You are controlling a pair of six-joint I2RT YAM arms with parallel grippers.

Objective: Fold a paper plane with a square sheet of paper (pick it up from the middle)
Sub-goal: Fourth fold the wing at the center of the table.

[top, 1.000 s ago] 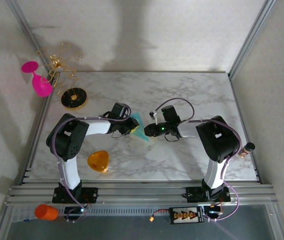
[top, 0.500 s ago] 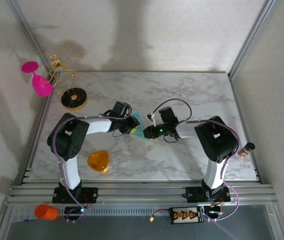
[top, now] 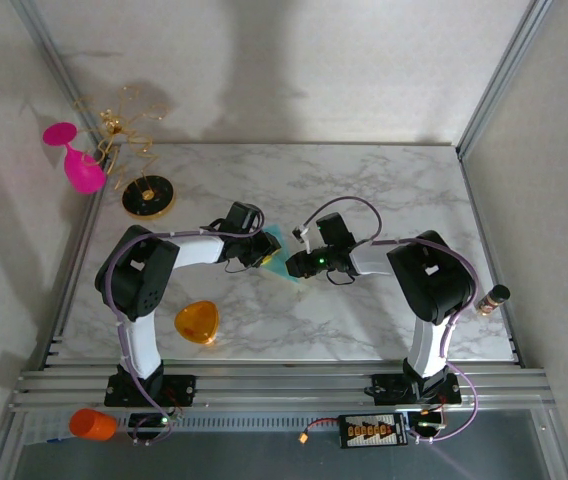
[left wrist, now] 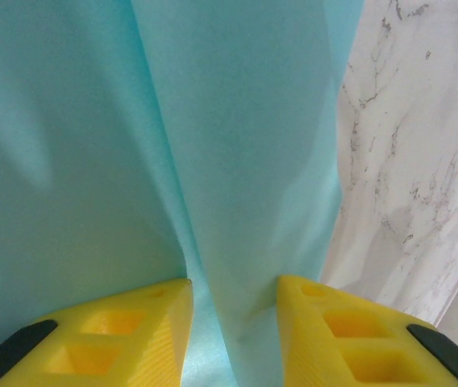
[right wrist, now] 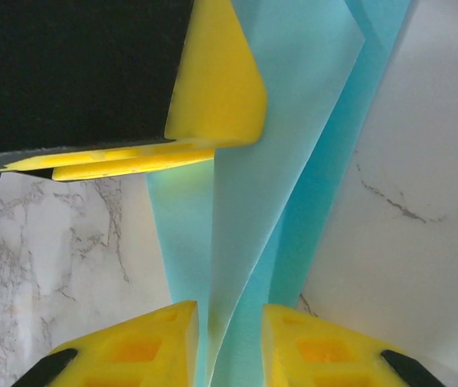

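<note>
While the two arms are meeting at the table's middle, little is changing: the right gripper point(top: 300, 265) is holding still beside the left gripper point(top: 261, 250), with teal still showing between them.
Left gripper: its jaws are easing slightly wider than a moment ago. A raised fold of the square sheet of paper point(left wrist: 237, 121) is running between its yellow fingers point(left wrist: 124, 322), but I cannot tell whether they are pinching it.
Sheet position: it is lying at the centre of the marble table point(top: 384, 190), already folded long and narrow, and is reaching into both grippers.
Right gripper: its fingers are still open around stacked layers of the sheet, and closing; the left gripper's yellow finger is sitting just beyond, at twelve o'clock.
Meaning for the task: a crease is probably being pressed or passed across, and the dart is not looking finished yet.
Pink glass point(top: 76, 160): leaning at ten o'clock, showing nothing inside.
Orange cup point(top: 92, 423): lying on its side at seven o'clock, hiding its interior.
Small bottle point(top: 491, 297): resting at four o'clock, its contents being too small to tell.
</note>
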